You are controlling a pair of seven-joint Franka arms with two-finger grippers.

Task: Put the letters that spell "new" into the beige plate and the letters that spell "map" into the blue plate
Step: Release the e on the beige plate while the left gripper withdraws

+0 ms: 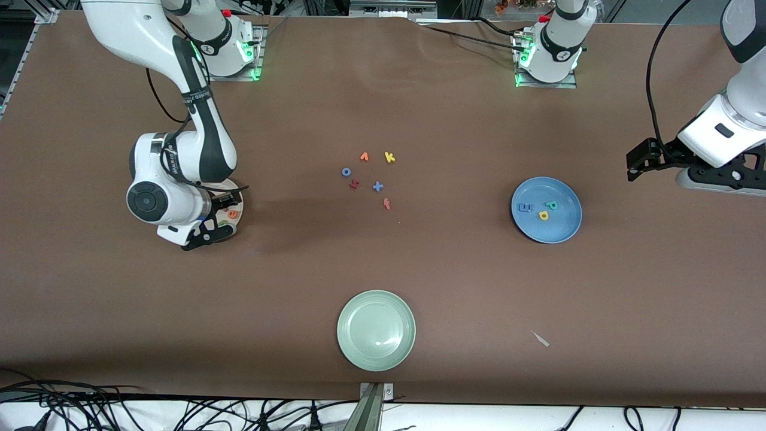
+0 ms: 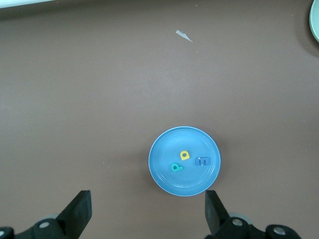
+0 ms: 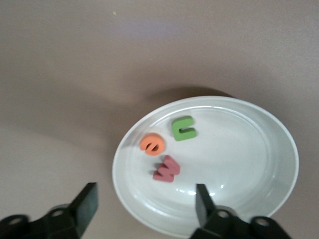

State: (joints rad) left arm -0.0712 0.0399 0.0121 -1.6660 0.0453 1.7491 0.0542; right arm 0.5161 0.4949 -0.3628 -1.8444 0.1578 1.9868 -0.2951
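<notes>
Right end effector (image 3: 144, 206) is hanging spread and empty just over the beige plate (image 3: 259, 149), where I am seeing the pink-red w (image 3: 166, 169) lying beside the orange e (image 3: 152, 144) and the green n (image 3: 183, 128). I am judging this a release, so I would be lifting straight up, fingers wide, without nudging the rim. Left end effector (image 2: 147, 214) is waiting, spread, over the tabletop (image 1: 419, 275) near the blue plate (image 1: 565, 230), which is carrying the periwinkle m (image 1: 525, 208), teal p (image 1: 551, 205) and yellow a (image 1: 543, 215).
</notes>
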